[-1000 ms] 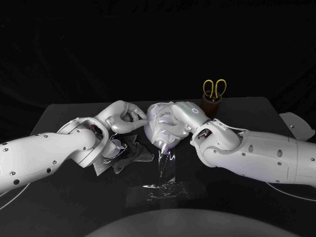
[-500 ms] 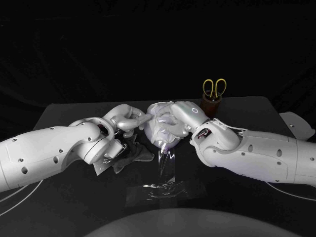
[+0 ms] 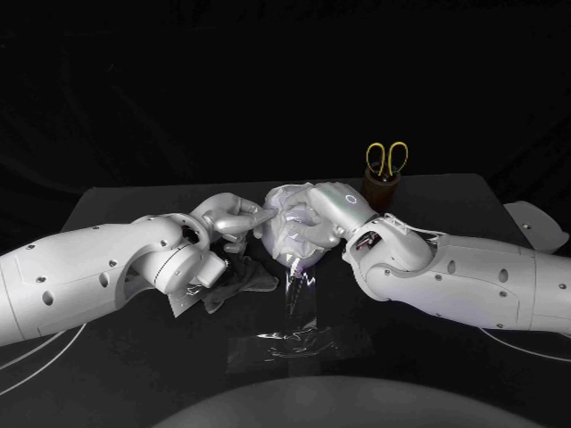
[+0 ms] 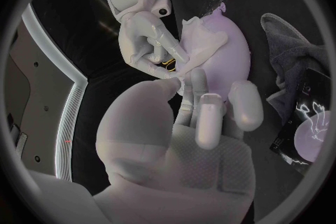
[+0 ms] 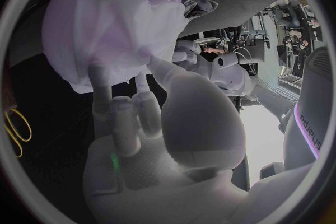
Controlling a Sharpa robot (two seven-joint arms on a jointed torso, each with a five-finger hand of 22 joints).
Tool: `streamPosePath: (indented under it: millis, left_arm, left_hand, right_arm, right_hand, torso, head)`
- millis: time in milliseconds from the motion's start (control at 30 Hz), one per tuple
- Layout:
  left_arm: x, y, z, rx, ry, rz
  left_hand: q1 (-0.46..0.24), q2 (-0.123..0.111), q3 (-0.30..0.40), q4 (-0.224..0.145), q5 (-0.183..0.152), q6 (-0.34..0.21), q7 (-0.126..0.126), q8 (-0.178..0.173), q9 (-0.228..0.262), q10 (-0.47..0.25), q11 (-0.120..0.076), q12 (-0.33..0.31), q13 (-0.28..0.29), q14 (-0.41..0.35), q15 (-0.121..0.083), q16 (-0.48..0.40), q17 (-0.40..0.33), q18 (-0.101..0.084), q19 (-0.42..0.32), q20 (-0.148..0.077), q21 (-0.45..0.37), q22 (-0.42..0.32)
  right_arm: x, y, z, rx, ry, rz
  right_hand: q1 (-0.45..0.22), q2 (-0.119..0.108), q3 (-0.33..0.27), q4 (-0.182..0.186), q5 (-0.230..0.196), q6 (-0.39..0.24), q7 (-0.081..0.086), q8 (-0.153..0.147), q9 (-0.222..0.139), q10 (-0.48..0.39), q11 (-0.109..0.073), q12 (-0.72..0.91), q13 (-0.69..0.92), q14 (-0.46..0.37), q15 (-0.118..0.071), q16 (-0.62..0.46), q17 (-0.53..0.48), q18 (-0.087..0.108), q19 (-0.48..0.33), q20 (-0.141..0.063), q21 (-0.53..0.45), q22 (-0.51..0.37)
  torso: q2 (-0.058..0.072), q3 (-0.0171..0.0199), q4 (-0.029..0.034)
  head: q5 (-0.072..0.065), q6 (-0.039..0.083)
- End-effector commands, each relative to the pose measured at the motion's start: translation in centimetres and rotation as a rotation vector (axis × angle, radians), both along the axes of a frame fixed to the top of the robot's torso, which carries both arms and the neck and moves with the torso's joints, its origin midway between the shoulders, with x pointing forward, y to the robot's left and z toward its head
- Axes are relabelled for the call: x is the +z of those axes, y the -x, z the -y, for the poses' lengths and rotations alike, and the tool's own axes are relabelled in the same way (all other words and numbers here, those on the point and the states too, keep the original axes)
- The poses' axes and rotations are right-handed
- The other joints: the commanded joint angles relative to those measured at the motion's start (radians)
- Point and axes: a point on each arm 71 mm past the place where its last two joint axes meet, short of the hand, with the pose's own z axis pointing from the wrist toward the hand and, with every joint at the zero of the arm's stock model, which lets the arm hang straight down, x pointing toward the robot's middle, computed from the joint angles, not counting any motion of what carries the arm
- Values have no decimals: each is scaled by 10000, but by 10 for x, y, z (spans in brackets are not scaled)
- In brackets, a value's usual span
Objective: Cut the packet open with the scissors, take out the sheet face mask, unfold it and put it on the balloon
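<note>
Two silver hands meet over a pale balloon (image 3: pixel 292 245) at the middle of the black bench (image 3: pixel 401 374). The white mask (image 3: pixel 283 203) lies draped over the balloon's upper side, creased and bunched rather than flat.

The left hand (image 3: pixel 232 217) reaches in from one side. In its wrist view its thumb is apart from the finger that touches the mask's edge, while the other fingers (image 4: pixel 198 81) rest against the balloon's skin.

The right hand (image 3: pixel 322 209) comes in from the opposite side. Its fingers (image 5: pixel 98 84) lie up across the mask, and its thumb is closed onto a fold of the sheet. The two hands sit close together, almost touching, with the balloon between them.

On the bench nearer the robot lies the clear packet (image 3: pixel 299 341), crumpled. A dark cloth (image 3: pixel 244 281) lies under the left wrist, just beside the balloon. At the far edge of the bench, well apart from the hands, the yellow-handled scissors (image 3: pixel 389 159) stand upright in a brown holder (image 3: pixel 382 190).
</note>
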Motion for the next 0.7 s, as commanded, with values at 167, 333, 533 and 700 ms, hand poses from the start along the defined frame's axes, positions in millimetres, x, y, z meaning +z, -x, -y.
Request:
streamPosePath:
  millis: [167,333,533,700]
  left_arm:
    - [-1,0,2,69,204,-535]
    - [-2,0,3,61,131,-595]
    - [-2,-1,2,111,46,-630]
    - [-2,-2,3,137,17,-640]
  left_hand:
    - [265,-235,-2,-87,-18,117,-45,88,13,126,-25,87,40,641,-110,56,1606,-134,132,-54,114,98]
    - [270,-516,-194,-48,-20,141,-27,109,23,144,-12,121,64,651,-107,62,1623,-147,173,-66,147,159]
    - [264,-646,-368,-32,-18,202,-43,142,35,248,-23,220,200,692,-111,94,1718,-179,279,-71,220,307]
    - [317,-642,-402,-45,-19,240,-63,166,44,330,-40,293,300,714,-124,110,1765,-192,329,-77,255,375]
  right_arm:
    - [-4,0,1,-67,258,-182]
    - [-4,0,1,-69,260,-185]
    - [-4,0,1,-75,268,-188]
    - [-4,0,1,-80,275,-190]
  right_hand:
    - [-32,81,-36,27,-22,73,5,61,9,22,-17,27,1055,302,-48,37,1102,118,50,10,51,485]
    - [-32,81,-36,27,-22,73,5,61,9,22,-17,27,1055,302,-48,37,1102,118,50,10,51,485]
    - [-38,79,-43,34,-22,75,4,58,7,38,-18,47,1071,313,-50,41,1122,114,67,8,77,492]
    - [-38,79,-43,34,-22,75,4,58,7,38,-18,47,1071,313,-50,41,1122,114,67,8,77,492]
  torso:
    - [-2,-3,4]
    - [2,-6,8]
    - [2,-4,5]
    - [-1,-6,3]
  head:
    - [0,-19]
    - [-8,-17]
    - [-13,-25]
    - [-14,-41]
